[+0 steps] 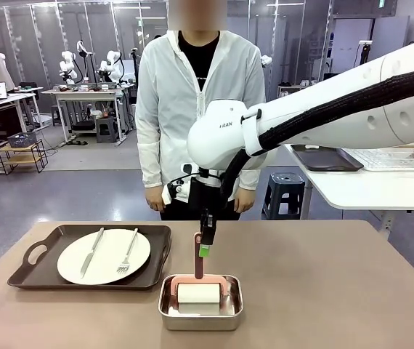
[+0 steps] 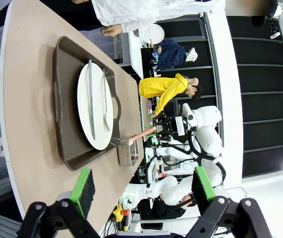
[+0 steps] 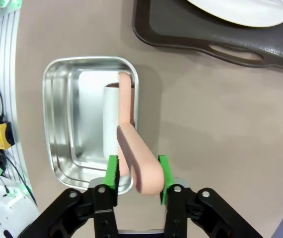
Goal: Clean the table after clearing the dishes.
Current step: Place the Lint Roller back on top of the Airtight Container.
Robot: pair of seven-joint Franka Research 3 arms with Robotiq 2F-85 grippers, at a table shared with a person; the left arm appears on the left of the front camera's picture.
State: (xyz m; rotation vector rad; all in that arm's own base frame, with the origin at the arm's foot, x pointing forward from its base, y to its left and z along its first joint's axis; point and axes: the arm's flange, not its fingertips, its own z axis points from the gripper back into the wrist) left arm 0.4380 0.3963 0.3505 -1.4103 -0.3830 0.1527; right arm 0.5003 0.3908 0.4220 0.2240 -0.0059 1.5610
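Our right arm reaches in from the right, the right gripper (image 1: 205, 247) pointing straight down. Its pads flank the roller's pink handle (image 1: 198, 267) above the steel pan (image 1: 200, 314); we cannot tell whether they press it. Our left gripper (image 2: 141, 186) hangs with jaws wide. At the table (image 1: 338, 291)'s left, a white plate (image 1: 104, 256) with knife (image 1: 91, 252) and fork (image 1: 127, 251) lies on a dark tray (image 1: 25, 276).

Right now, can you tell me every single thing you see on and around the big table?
table: one, taupe-brown, under everything
tray: one, dark brown, table's left side
plate: one, white, on the tray
knife: one, steel, on the plate
fork: one, steel, on the plate
pan: one, steel, table's near middle
roller: one, white with pink handle, in the pan
side table: one, white, far right
person: one, white jacket, far side
left gripper: one, black with green pads, open, empty
right gripper: one, black with green pads, open astride the roller's handle
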